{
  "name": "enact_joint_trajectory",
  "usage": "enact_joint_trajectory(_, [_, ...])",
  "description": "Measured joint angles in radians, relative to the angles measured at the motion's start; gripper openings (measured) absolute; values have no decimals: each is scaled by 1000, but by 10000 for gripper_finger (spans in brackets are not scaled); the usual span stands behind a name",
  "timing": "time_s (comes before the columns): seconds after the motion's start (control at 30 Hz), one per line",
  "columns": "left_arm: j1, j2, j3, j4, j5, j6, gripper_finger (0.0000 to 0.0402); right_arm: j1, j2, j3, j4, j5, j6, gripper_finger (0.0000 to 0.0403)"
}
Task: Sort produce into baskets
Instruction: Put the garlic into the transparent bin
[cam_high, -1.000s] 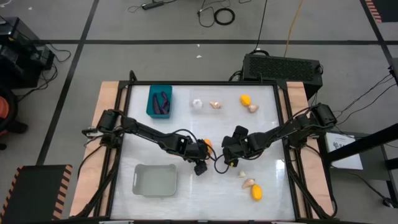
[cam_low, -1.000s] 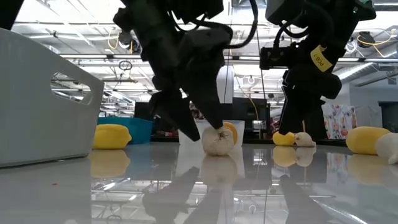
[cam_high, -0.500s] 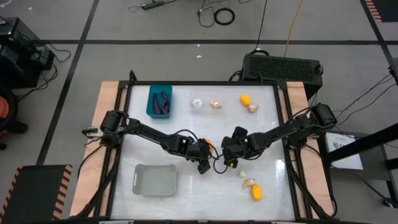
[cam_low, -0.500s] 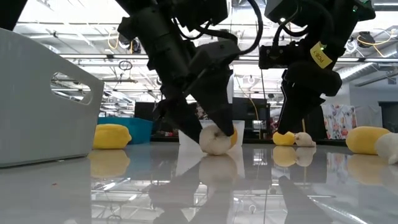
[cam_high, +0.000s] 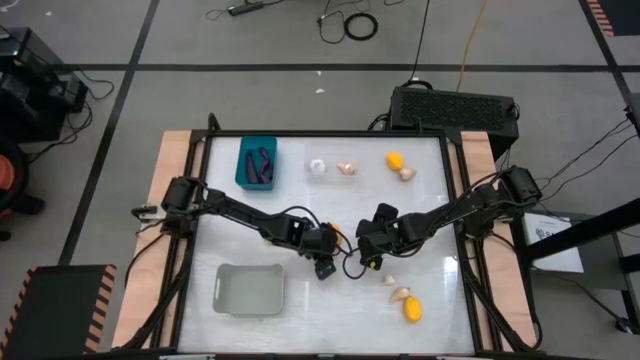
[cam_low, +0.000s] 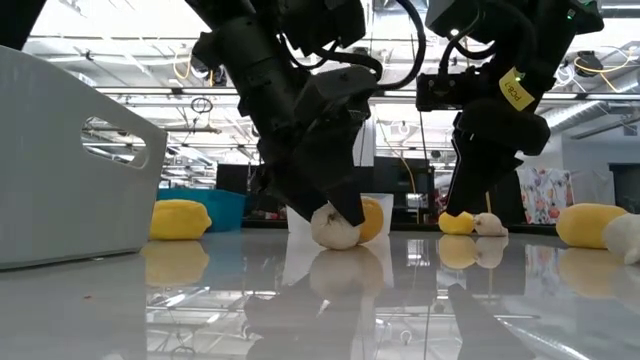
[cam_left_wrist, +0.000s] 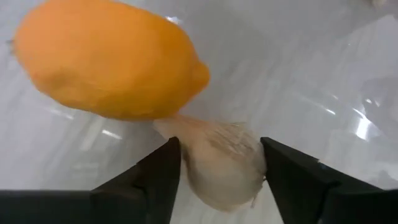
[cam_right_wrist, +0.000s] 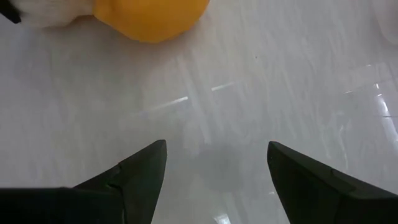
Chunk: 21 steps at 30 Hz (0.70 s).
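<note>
The left end effector (cam_left_wrist: 217, 171) is squeezing a small white garlic (cam_left_wrist: 221, 162) on the shiny counter (cam_left_wrist: 323, 74), touching a lemon (cam_left_wrist: 109, 59), and it looks light, round and slippery, so grip its fat middle.

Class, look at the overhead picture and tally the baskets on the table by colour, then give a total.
Teal plastic basket: 1
Clear see-through basket: 1
Pale grey basket with rounded corners: 1
Total: 3
</note>
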Motion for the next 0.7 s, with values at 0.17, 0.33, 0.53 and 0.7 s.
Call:
enact_joint_trajectory(0.17, [41,-33,0,-67,54,50,189,0,0,0,-1,0,0,271])
enact_joint_trajectory(0.33, [100,-127,4,-191,54,89,185,0,0,0,-4,0,2,271])
enact_joint_trajectory(0.53, [200,-252,6,-180,-115,242,185,0,0,0,6,0,-4,271])
enact_joint_trajectory(0.7, [331,-261,6,-27,-212,476,185,0,0,0,14,1,-6,271])
